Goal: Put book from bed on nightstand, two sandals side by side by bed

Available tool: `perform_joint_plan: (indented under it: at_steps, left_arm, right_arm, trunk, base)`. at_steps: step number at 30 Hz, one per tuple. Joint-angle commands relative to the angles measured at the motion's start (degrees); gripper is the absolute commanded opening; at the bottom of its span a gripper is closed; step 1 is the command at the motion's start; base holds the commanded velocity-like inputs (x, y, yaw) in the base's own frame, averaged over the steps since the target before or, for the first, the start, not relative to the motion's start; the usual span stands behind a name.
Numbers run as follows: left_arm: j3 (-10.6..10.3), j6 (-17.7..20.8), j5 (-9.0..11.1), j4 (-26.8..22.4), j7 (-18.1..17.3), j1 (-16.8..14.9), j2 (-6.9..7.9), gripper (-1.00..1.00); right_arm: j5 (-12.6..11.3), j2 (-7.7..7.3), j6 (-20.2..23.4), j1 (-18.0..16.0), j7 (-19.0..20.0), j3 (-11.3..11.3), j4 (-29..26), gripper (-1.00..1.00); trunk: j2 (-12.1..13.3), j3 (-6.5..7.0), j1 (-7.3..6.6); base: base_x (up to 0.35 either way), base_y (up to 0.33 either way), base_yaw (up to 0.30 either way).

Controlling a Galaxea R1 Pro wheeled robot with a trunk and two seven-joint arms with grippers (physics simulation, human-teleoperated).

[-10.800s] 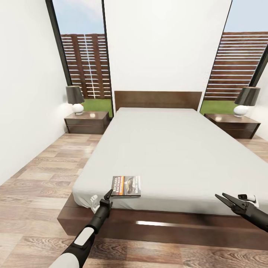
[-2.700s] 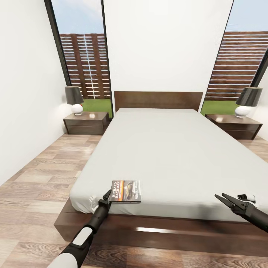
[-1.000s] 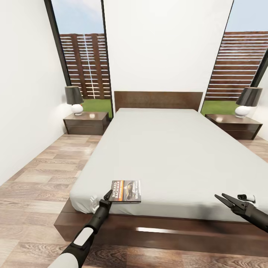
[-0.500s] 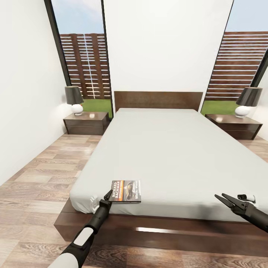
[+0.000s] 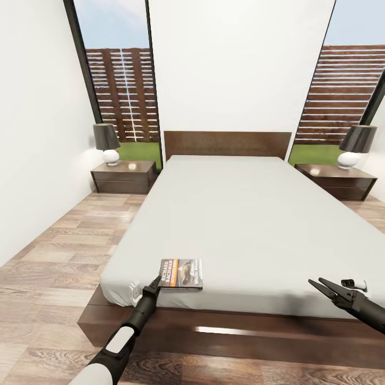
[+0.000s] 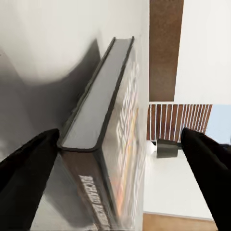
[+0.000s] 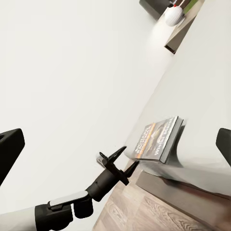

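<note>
The book point(image 5: 182, 274) lies flat on the bed point(image 5: 251, 224), at the foot-end corner of the pale mattress, directly ahead of the left tool point(image 5: 155, 283) and touching or very nearly touching its tips. Seen along the left wrist view, the book point(image 6: 103, 144) sits between the two spread fingers point(image 6: 29, 168), its short page end facing the tool and its long axis running straight away from it; the fingers stand open around that near end, one under the lower edge, the other clear of the cover, with nothing yet pinched. The left arm is plainly the nearer one. The right tool point(image 5: 326, 289) hovers well off to the other side of the bed's foot, its fingers parted and empty. My reading is that the coming move hinges on closing across the book's thickness at this near edge. Each nightstand point(image 5: 124, 176) stands far beyond the tool, beside the headboard.
</note>
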Motion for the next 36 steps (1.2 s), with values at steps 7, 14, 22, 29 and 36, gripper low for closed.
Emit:
perform_joint_plan:
  at_steps: [7,14,22,29,36]
  left_arm:
    - [-0.1,0.5,0.5,0.0,-0.2,0.0,-0.03,-1.00]
    - [-1.2,0.5,0.6,0.0,-0.2,0.0,-0.03,-1.00]
    - [-1.3,0.4,0.6,0.0,-0.2,0.0,-0.03,-1.00]
    - [-1.4,0.4,0.6,0.0,-0.2,0.0,-0.03,-1.00]
    - [-1.4,0.4,0.6,0.0,-0.3,0.0,-0.03,-1.00]
  right_arm:
    - [-0.2,-0.02,0.6,0.0,0.1,0.0,0.0,1.00]
    - [-0.2,-0.02,0.6,0.0,0.1,0.0,0.0,1.00]
    - [-0.2,-0.02,0.6,0.0,0.1,0.0,0.0,1.00]
    - [-0.2,-0.02,0.6,0.0,0.1,0.0,0.0,1.00]
    - [-0.2,-0.02,0.6,0.0,0.1,0.0,0.0,1.00]
  trunk:
    - [0.0,-0.05,-0.01]
    - [0.0,-0.05,-0.01]
    - [0.0,-0.05,-0.01]
    - [0.0,-0.05,-0.01]
    - [0.0,-0.05,-0.01]
  base:
    - [0.000,0.000,0.000]
    - [0.000,0.000,0.000]
    - [0.000,0.000,0.000]
    - [0.000,0.000,0.000]
    - [0.000,0.000,0.000]
